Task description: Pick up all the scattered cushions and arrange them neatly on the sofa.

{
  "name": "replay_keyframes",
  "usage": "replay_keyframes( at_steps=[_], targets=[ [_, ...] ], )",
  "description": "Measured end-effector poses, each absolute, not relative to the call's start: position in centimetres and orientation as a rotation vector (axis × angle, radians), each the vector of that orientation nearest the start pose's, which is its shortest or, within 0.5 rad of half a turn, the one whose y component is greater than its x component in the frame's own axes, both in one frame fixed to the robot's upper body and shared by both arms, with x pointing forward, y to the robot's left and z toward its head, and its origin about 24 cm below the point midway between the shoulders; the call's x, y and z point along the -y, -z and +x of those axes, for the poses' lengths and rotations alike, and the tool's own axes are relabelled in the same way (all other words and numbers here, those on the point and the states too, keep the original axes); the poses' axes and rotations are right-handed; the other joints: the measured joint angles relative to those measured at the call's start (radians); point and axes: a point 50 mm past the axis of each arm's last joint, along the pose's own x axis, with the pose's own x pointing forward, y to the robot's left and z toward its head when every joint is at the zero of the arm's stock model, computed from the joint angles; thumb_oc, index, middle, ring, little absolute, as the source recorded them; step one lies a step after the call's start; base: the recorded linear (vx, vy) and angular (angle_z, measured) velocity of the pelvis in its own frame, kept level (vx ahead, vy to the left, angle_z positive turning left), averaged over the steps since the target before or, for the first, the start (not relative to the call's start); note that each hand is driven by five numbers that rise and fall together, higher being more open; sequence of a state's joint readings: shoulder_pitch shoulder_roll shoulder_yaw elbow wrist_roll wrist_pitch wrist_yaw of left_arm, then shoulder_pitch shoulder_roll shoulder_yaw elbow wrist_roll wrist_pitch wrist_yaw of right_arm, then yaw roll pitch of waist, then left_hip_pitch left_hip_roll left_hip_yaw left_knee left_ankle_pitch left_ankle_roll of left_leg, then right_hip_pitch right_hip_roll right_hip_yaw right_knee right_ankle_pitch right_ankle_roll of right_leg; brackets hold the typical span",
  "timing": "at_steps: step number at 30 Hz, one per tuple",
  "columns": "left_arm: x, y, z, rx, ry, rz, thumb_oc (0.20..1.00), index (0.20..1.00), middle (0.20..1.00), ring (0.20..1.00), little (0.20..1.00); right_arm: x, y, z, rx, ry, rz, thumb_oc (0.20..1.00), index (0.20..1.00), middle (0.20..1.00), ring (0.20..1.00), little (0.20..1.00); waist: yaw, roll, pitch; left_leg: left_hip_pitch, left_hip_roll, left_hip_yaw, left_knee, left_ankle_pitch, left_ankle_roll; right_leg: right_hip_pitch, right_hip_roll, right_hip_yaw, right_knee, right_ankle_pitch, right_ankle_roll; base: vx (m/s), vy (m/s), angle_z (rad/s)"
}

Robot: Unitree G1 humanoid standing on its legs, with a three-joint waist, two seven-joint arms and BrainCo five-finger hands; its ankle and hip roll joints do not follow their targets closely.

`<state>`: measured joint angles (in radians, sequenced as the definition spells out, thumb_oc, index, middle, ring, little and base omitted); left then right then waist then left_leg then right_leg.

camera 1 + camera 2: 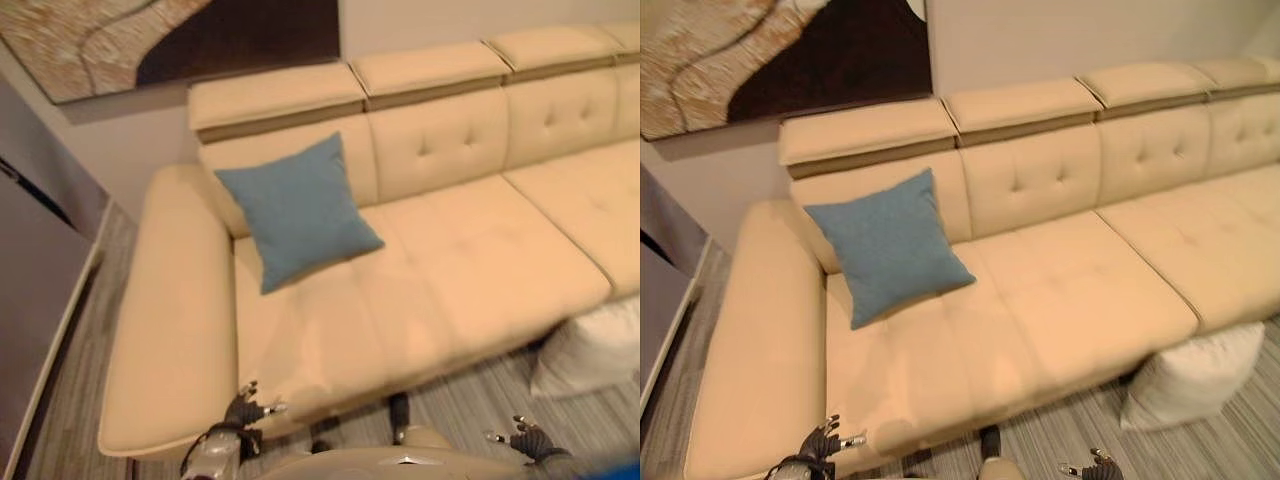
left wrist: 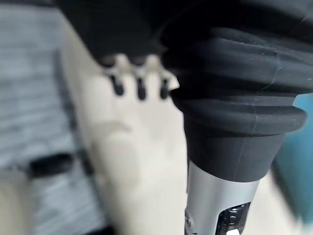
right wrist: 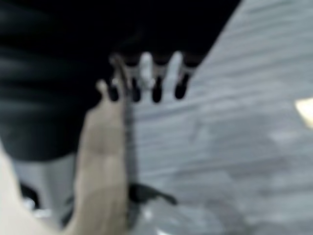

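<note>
A blue cushion (image 1: 298,210) is leaning against the sofa (image 1: 470,270) backrest near its left armrest. A white cushion (image 1: 1193,377) is lying on the floor (image 1: 1200,445) by the sofa's front. Left hand (image 1: 245,408) and right hand (image 1: 525,438) are hanging low, fingers relaxed, holding nothing.

- No text, label, brand, number or sign can be read anywhere in these views.
- The brown and tan abstract wall painting (image 1: 770,55), far left above the sofa, carries swirling shapes and no lettering.
</note>
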<state>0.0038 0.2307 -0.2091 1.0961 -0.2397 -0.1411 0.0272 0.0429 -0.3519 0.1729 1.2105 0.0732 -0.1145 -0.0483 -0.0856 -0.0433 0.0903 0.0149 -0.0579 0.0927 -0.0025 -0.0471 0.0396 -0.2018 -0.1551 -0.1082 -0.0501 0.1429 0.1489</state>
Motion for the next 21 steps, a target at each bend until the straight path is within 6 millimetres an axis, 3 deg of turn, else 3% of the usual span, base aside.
replay_keyframes(
  at_steps=[1,3,4,5,6,7,9,10,12,13,14,16,17,18,21],
  targets=[
    [-21.4,14.8,12.6,-0.968,-0.078,0.127,1.000,1.000,1.000,1.000,1.000,27.0,15.0,8.5,-1.143,0.124,-0.364,1.000,1.000,1.000,1.000,1.000,0.000,0.018,0.004,0.005,0.010,0.025,-0.032,0.015,0.022,-0.021,0.004,-0.030,0.011,0.000,0.024,-0.34,0.083,-1.11],
    [-21.5,14.9,12.2,-0.976,-0.067,0.147,1.000,1.000,1.000,1.000,1.000,26.2,15.2,8.3,-1.155,0.102,-0.355,1.000,1.000,1.000,1.000,1.000,-0.002,0.022,0.004,0.006,0.026,0.065,-0.049,0.026,0.030,-0.036,0.009,-0.084,0.045,0.006,0.034,-0.25,0.035,-0.76],
    [-21.8,14.9,12.2,-0.977,-0.072,0.155,1.000,1.000,1.000,1.000,1.000,26.0,15.3,8.4,-1.154,0.101,-0.353,1.000,1.000,1.000,1.000,1.000,0.006,0.017,0.015,0.007,0.032,0.092,-0.042,0.038,0.039,-0.031,-0.020,-0.167,0.086,-0.004,0.058,-0.18,0.051,-0.83],
    [-22.2,15.1,11.5,-1.005,-0.086,0.159,1.000,1.000,1.000,1.000,1.000,25.9,15.4,8.1,-1.163,0.095,-0.350,1.000,1.000,1.000,1.000,1.000,0.026,0.012,0.012,0.023,0.035,0.123,-0.055,0.047,0.037,-0.013,-0.036,-0.233,0.127,-0.024,0.047,-0.25,0.061,-0.64],
    [-22.6,15.3,10.9,-1.032,-0.096,0.170,1.000,1.000,1.000,1.000,1.000,25.7,15.5,8.0,-1.165,0.093,-0.348,1.000,1.000,1.000,1.000,1.000,0.022,0.014,0.014,0.013,0.042,0.124,-0.036,0.045,0.033,0.009,-0.041,-0.266,0.154,-0.053,0.038,-0.27,0.037,-0.61],
    [-22.8,15.3,10.9,-1.046,-0.085,0.196,1.000,1.000,1.000,1.000,1.000,25.9,15.4,8.2,-1.169,0.094,-0.352,1.000,1.000,1.000,1.000,1.000,0.040,0.034,0.027,0.019,0.073,0.162,-0.040,0.057,0.023,0.004,-0.043,-0.293,0.257,-0.106,0.022,-0.23,-0.006,-0.41],
    [-22.9,15.5,10.3,-1.073,-0.086,0.201,1.000,1.000,1.000,1.000,1.000,25.9,15.2,9.1,-1.144,0.093,-0.355,1.000,1.000,1.000,1.000,1.000,0.051,0.067,0.042,0.042,0.126,0.202,-0.055,0.071,0.003,-0.015,-0.019,-0.236,0.478,-0.201,0.020,-0.20,-0.078,-0.75],
    [-23.0,15.8,9.2,-1.107,-0.092,0.201,1.000,1.000,1.000,1.000,1.000,25.8,15.1,9.7,-1.128,0.089,-0.356,1.000,1.000,1.000,1.000,1.000,0.081,0.077,0.030,0.049,0.154,0.235,-0.066,0.069,-0.014,0.030,-0.046,-0.275,0.499,-0.246,0.020,-0.14,-0.098,-0.86],
    [-23.3,16.0,8.2,-1.143,-0.103,0.203,1.000,1.000,1.000,1.000,1.000,25.6,15.1,9.9,-1.125,0.083,-0.357,1.000,1.000,1.000,1.000,1.000,0.104,0.063,0.023,0.051,0.175,0.282,-0.064,0.082,-0.042,0.086,-0.105,-0.364,0.469,-0.302,-0.012,-0.08,-0.214,-0.88],
    [-24.0,15.9,7.9,-1.152,-0.131,0.205,1.000,1.000,1.000,1.000,1.000,25.0,15.3,10.1,-1.120,0.074,-0.341,1.000,1.000,1.000,1.000,1.000,0.122,0.025,0.015,0.045,0.187,0.298,-0.037,0.073,-0.089,0.138,-0.081,-0.387,0.325,-0.294,-0.048,-0.04,-0.213,-0.80],
    [-24.1,16.0,7.5,-1.168,-0.138,0.199,1.000,1.000,1.000,1.000,1.000,24.6,15.4,10.0,-1.118,0.070,-0.333,1.000,1.000,1.000,1.000,1.000,0.105,0.026,0.004,0.040,0.213,0.289,-0.024,0.076,-0.089,0.157,-0.040,-0.345,0.268,-0.263,-0.056,-0.04,-0.183,-0.98],
    [-24.2,16.0,7.2,-1.175,-0.145,0.196,1.000,1.000,1.000,1.000,1.000,24.7,15.4,9.9,-1.121,0.069,-0.335,1.000,1.000,1.000,1.000,1.000,0.119,0.016,-0.017,0.054,0.217,0.277,-0.010,0.073,-0.096,0.177,0.018,-0.301,0.195,-0.227,-0.092,-0.06,-0.147,-0.78],
    [-24.1,16.0,7.6,-1.163,-0.143,0.193,1.000,1.000,1.000,1.000,1.000,25.0,15.3,9.6,-1.120,0.076,-0.340,1.000,1.000,1.000,1.000,1.000,0.093,0.013,-0.024,0.027,0.238,0.288,0.037,0.082,-0.105,0.181,0.049,-0.290,0.167,-0.221,-0.101,-0.06,-0.100,-0.64],
    [-23.5,15.8,9.2,-1.121,-0.127,0.186,1.000,1.000,1.000,1.000,1.000,25.3,15.4,8.8,-1.136,0.087,-0.340,1.000,1.000,1.000,1.000,1.000,0.075,-0.001,-0.027,-0.002,0.263,0.271,0.106,0.090,-0.117,0.178,0.067,-0.274,0.151,-0.211,-0.118,-0.07,-0.111,-0.43],
    [-22.1,15.7,10.9,-1.083,-0.087,0.166,1.000,1.000,1.000,1.000,1.000,25.5,15.5,7.9,-1.158,0.087,-0.341,1.000,1.000,1.000,1.000,1.000,0.038,-0.016,-0.022,-0.011,0.270,0.252,0.144,0.084,-0.133,0.196,0.083,-0.252,0.120,-0.194,-0.142,-0.07,-0.032,-0.32]
  ],
)
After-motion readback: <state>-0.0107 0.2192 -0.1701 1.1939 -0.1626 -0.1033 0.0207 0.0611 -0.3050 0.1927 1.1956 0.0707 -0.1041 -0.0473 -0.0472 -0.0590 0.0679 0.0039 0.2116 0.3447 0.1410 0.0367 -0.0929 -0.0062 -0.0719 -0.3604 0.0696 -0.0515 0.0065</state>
